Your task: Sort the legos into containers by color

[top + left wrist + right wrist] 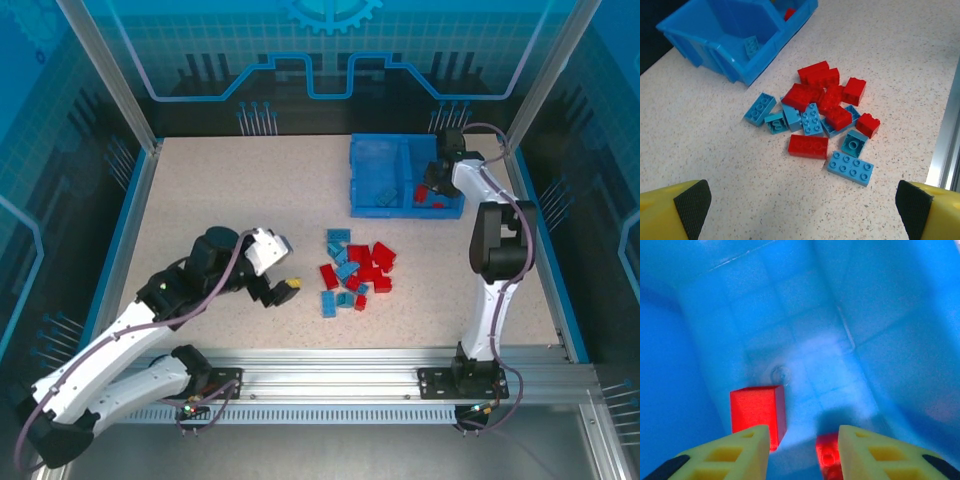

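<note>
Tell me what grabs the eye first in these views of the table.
A jumble of small red and light blue plastic bricks lies heaped mid-table, just ahead of the wide-open left gripper. At the far right, the right gripper hangs in the right compartment of the blue plastic bin, where red bricks sit inside.

A speckled beige table (pixel 230 210) carries a blue strip (pixel 128 215) along its left and right edges. A grooved aluminium rail (pixel 340 365) runs across the near edge. 2 slanted metal posts (pixel 105 70) flank a blue patterned back panel (pixel 330 50).
</note>
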